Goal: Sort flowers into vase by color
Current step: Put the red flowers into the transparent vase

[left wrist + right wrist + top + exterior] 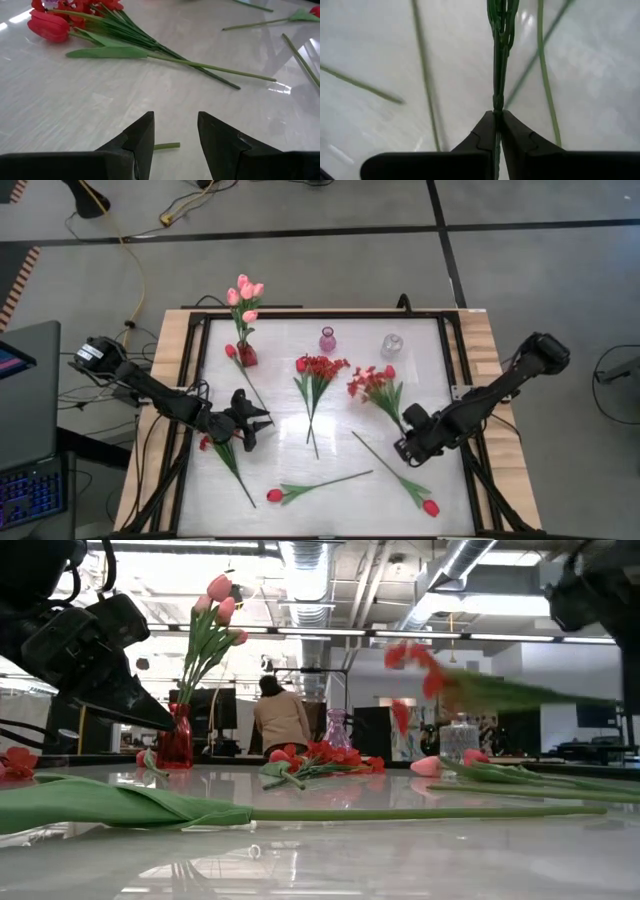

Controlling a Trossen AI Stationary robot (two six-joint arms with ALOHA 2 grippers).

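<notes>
On the white counter (pixel 330 405), seen from above as a clock face, the right end effector (pixel 408 423) is found at about four o'clock. Its fingers are pressed together on the stems of a spray of small red blossoms (pixel 376 385), whose heads point up and to the left in the high view; in the right wrist view the bundle of green stems (pixel 499 60) is seen pinched between the two dark fingers (pixel 485 135). In the low view the spray (pixel 430 675) is seen raised above the counter.

The left end effector (pixel 252 426) is placed at about eight o'clock, partly open and holding nothing; a gap is seen between its fingers (pixel 142 137) in the left wrist view, with a stem end (pixel 166 146) lying on the counter just beyond them.

A red vase (pixel 246 356) with pink tulips (pixel 244 293) is set at eleven o'clock, a pink vase (pixel 327 339) at twelve, a clear vase (pixel 392 345) at one. A second red spray (pixel 318 370) lies near the centre. Single red tulips are seen at six (pixel 275 495), five (pixel 431 507) and ten (pixel 231 351) o'clock, and a third red spray at eight.
</notes>
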